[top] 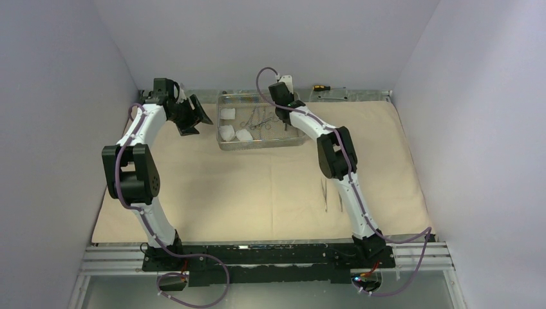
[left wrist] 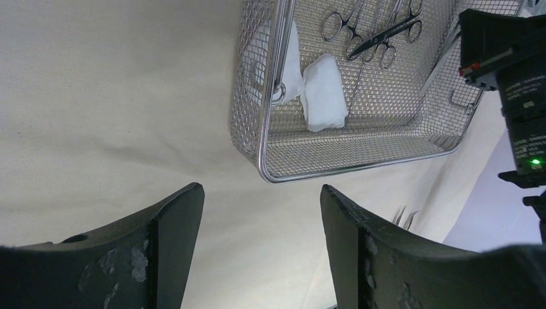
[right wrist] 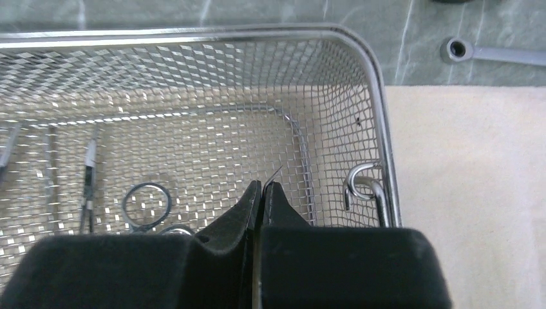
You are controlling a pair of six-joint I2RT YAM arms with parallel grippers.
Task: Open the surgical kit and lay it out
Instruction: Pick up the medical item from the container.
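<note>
**Right claw** [right wrist: 263,187]: fingers pressed together, with a thin steel point pinched between the tips (taken to be the tip of one pair of held tweezers [right wrist: 275,175]). The claw is lowered inside the mesh tray [right wrist: 380,96], near its right end wall and beside the drop handle [right wrist: 366,187].

**Mesh tray:** set upright on the far middle of the cloth [top: 257,193]. Contained:
- Three clamps [top: 257,119], laid crossed over one another in the middle (one ring is seen just left of the right claw in its wrist view).
- Three gauze pads [top: 227,114], grouped toward the left end, one by the far wall and two side by side near the front wall.

**Cloth:** beige, spread flat over most of the tabletop [right wrist: 193,13]. Two loose tweezers [top: 325,193] are laid on it side by side, well in front of the tray and just left of the right arm.

**Left claw** [left wrist: 261,193]: fingers spread wide, with nothing held between them. It is held above bare cloth just left of the tray's left end, apart from it.

**Screwdriver** [top: 320,86]: yellow-handled, laid on the bare tabletop behind the tray's right end.
</note>
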